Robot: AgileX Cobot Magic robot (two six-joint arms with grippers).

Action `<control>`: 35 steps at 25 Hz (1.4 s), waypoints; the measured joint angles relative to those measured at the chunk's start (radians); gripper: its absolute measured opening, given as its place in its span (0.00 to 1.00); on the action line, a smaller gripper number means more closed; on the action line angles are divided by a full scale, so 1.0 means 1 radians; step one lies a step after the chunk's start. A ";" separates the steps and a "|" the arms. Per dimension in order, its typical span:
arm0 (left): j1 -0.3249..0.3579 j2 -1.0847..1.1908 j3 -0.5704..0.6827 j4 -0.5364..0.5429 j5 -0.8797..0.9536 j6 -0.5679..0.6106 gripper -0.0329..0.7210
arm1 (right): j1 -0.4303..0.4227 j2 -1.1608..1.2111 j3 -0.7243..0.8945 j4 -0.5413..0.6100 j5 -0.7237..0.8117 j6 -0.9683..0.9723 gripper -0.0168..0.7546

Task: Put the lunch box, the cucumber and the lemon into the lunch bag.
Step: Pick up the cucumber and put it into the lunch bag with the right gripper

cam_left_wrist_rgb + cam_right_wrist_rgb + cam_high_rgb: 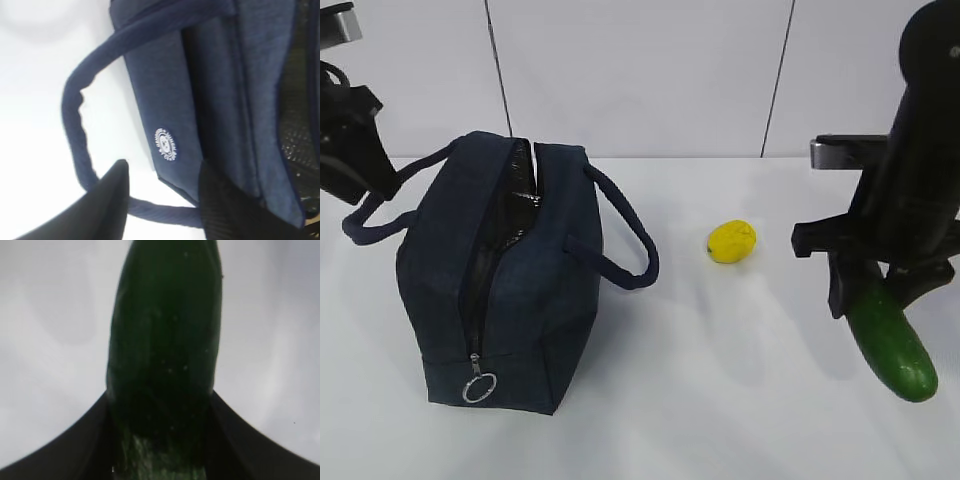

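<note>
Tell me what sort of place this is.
Probably a lab or robot test bench, not a kitchen: a bare white table against plain white wall panels, with only a lunch bag, lemon and cucumber set out between two black robot arms.

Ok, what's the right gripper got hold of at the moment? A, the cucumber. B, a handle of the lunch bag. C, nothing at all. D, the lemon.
A: in the right wrist view the right gripper has its fingers on both sides of the cucumber, while the lemon lies alone on the table beside the lunch bag.
</note>
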 joint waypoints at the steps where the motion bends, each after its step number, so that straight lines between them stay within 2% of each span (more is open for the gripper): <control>1: 0.000 0.000 0.000 0.010 0.002 -0.004 0.48 | 0.000 -0.022 0.000 0.015 0.003 -0.015 0.45; 10: 0.000 -0.016 0.000 0.016 0.002 -0.028 0.48 | 0.000 -0.191 0.000 0.113 0.036 -0.138 0.45; 22: 0.002 -0.051 0.000 0.021 0.005 -0.033 0.48 | 0.000 -0.245 0.000 0.446 0.052 -0.351 0.45; 32: 0.002 -0.051 0.000 0.021 0.006 -0.040 0.48 | 0.000 -0.245 0.002 0.578 -0.003 -0.435 0.45; 35: 0.002 -0.051 0.000 0.015 0.006 -0.049 0.48 | 0.000 -0.245 0.004 0.702 -0.049 -0.523 0.45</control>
